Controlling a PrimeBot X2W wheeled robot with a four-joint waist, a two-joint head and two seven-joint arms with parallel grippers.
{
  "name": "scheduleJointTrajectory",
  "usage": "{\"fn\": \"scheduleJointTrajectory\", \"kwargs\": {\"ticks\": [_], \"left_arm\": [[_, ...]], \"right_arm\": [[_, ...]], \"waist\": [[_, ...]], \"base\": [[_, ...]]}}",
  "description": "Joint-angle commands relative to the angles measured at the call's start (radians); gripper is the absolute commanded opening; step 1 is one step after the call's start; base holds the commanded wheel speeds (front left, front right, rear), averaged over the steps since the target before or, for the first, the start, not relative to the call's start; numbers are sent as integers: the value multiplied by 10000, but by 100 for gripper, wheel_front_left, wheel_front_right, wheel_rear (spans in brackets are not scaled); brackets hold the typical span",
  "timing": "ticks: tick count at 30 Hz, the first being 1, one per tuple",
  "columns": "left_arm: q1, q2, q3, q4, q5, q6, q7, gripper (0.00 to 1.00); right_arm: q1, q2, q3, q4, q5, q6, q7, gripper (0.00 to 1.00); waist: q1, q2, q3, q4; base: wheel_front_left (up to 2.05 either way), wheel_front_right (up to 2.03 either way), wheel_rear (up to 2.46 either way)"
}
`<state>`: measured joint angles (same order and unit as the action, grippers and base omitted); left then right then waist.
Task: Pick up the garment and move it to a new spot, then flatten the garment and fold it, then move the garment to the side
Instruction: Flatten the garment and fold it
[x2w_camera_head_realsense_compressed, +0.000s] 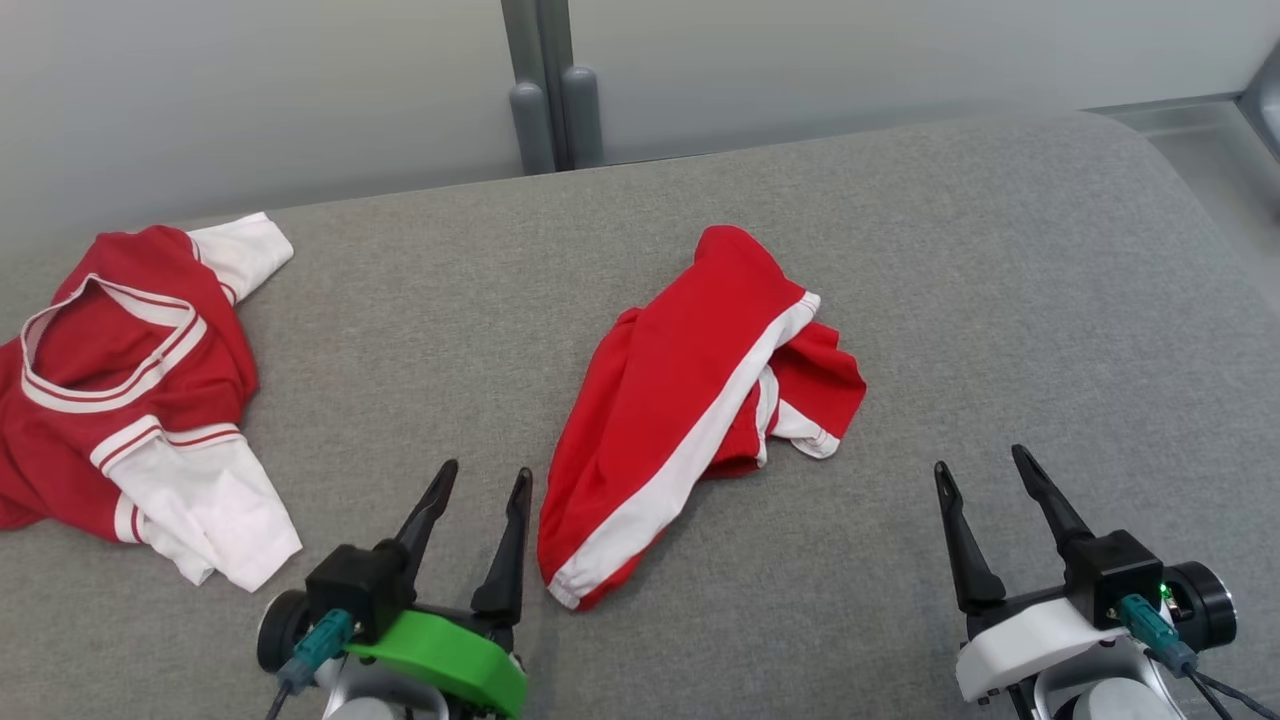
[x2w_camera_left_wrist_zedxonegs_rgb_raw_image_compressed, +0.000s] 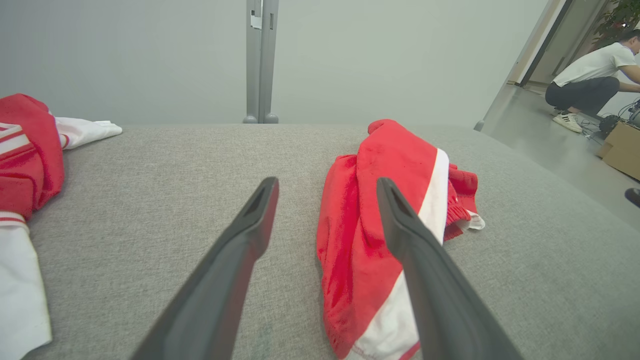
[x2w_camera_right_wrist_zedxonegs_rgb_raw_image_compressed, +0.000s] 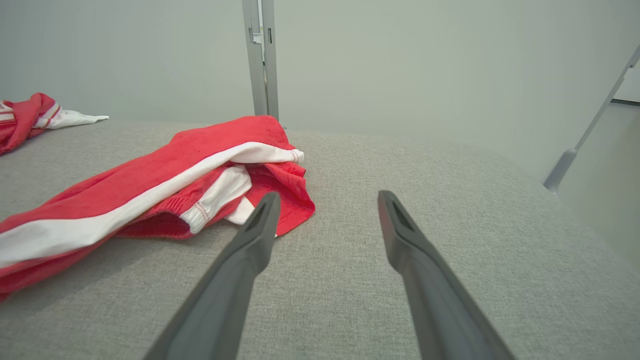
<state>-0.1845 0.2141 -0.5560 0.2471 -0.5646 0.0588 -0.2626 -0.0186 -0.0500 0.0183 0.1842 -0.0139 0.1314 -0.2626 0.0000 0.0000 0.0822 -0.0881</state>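
Head camera: high, looking forward and down over the grey padded surface (x2w_camera_head_realsense_compressed: 950, 250), with the left gripper (x2w_camera_head_realsense_compressed: 487, 468) and right gripper (x2w_camera_head_realsense_compressed: 979, 457) at its bottom edge and the wall (x2w_camera_head_realsense_compressed: 250, 100) at top. Left wrist camera: low, close over the surface, facing the grey post (x2w_camera_left_wrist_zedxonegs_rgb_raw_image_compressed: 260, 65) at the back; red shorts (x2w_camera_left_wrist_zedxonegs_rgb_raw_image_compressed: 360, 225) near, right of centre. Right wrist camera: equally low, same facing, further right, shorts on its left. All three share the shorts, the post and the red-and-white shirt (x2w_camera_head_realsense_compressed: 120, 380) at far left.
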Motion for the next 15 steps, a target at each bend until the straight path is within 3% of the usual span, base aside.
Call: {"fn": "scheduleJointTrajectory", "kwargs": {"ticks": [1, 8, 15], "left_arm": [[460, 302, 213, -407, 246, 234, -24, 100], [1648, 1232, 925, -1365, 728, 742, -25, 100], [2901, 1431, 2005, -2077, 1198, 828, -27, 100]], "right_arm": [[198, -31, -51, -163, -132, -14, -32, 100], [414, -212, -294, -455, -217, -14, -33, 100], [455, -393, -535, -358, -151, -14, -32, 100]], "waist": [[0, 0, -293, 309], [0, 0, -624, 853], [0, 0, -818, 1061]], "base": [[0, 0, 0], [0, 0, 0], [0, 0, 0]]}}
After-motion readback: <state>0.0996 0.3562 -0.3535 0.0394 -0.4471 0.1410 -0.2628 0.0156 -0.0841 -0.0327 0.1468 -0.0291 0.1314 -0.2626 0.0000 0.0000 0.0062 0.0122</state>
